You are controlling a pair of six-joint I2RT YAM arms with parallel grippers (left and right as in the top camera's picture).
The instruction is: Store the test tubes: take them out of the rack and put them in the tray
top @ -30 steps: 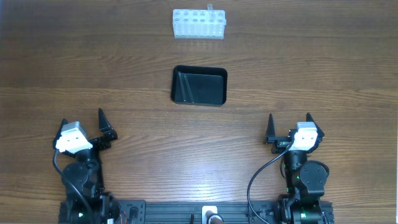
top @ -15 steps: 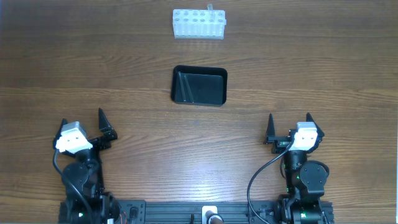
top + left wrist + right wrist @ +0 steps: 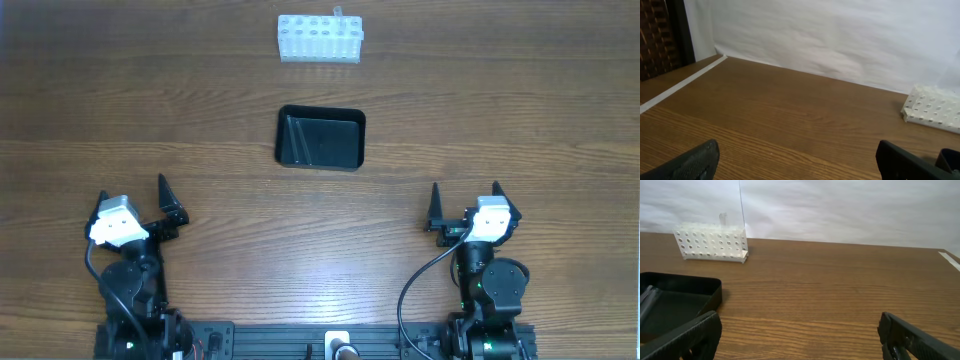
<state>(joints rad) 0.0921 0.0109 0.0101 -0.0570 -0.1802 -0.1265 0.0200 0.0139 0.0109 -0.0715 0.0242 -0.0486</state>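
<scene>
clear slender test tube [image 3: 338, 12]: one is seen upright at the right end of a white perforated plastic rack [image 3: 320, 42], beyond a black rectangular plastic tray [image 3: 283, 150]. judged light, slick, breakable; best pinched near its top. left end effector [image 3: 135, 200] and right end effector [image 3: 466, 200]: both spread, empty.

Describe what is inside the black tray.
In the black tray, what look like clear test tubes lie along one side wall; their number cannot be told. The remaining floor is bare; nothing covers it.

Matt wood-grain table [image 3: 520, 120], glossy black plastic tray [image 3: 290, 150], white perforated plastic rack [image 3: 318, 42].
</scene>
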